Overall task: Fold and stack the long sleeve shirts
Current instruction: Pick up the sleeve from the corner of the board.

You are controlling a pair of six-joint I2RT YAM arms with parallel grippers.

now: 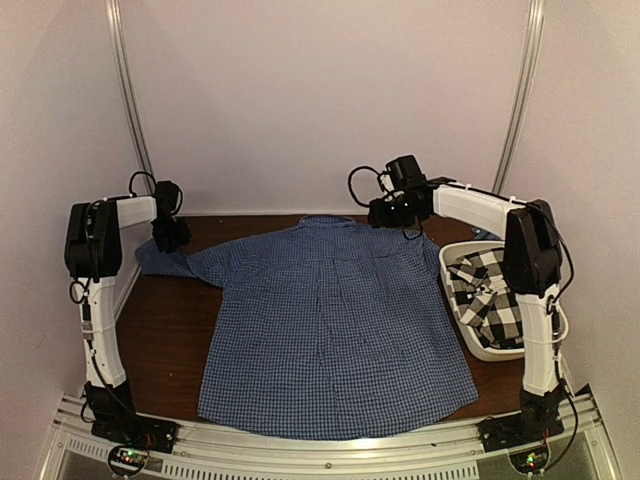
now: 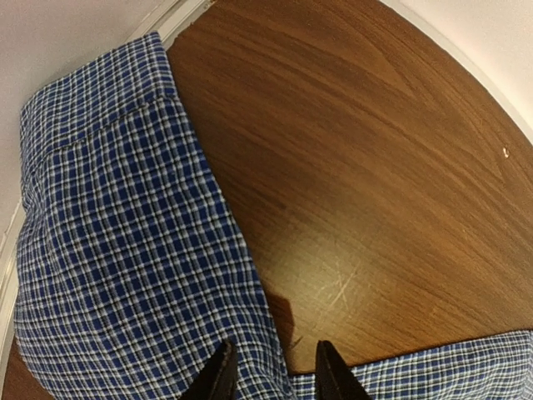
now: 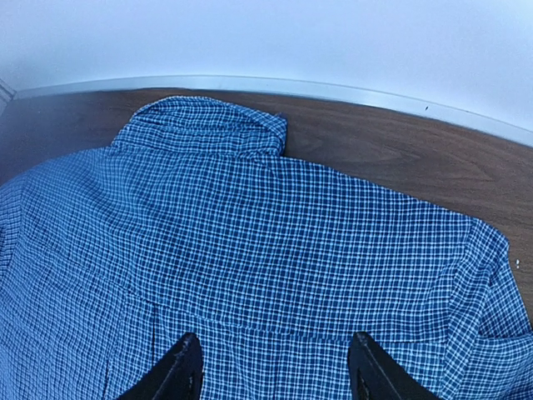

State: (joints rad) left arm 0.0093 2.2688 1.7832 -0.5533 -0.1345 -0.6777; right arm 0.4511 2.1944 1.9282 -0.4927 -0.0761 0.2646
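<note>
Long sleeve shirts are lying apart in the top view. The blue gingham shirt (image 1: pixel 335 330) is spreading flat over the middle of the table (image 1: pixel 165 330), with its hem nearing the near edge and its collar pointing at the back wall. The black-and-white checked shirt (image 1: pixel 490 295) is sitting crumpled in the white tub (image 1: pixel 447 268). This tub is just beside the blue shirt's right side and is crowding the right arm's base. Bare wood is showing on the left, near the left arm. The left gripper (image 1: pixel 170 235) is hanging over the sleeve (image 1: pixel 160 260) at the far left corner, close to the wall. The right gripper (image 1: pixel 385 212) is hovering near the collar.

In the left wrist view, the left gripper (image 2: pixel 271 367) is keeping its jaws slightly apart astride the sleeve's (image 2: pixel 125 250) edge. Open tabletop (image 2: pixel 375 167) is lying to the right, and the wall's base is running along the far side.

In the right wrist view, the right gripper (image 3: pixel 275 367) is holding its jaws wide apart above the shirt's upper back (image 3: pixel 266 250). The collar (image 3: pixel 208 125) is lying ahead, and a strip of table (image 3: pixel 400 158) is separating it from the wall.
</note>
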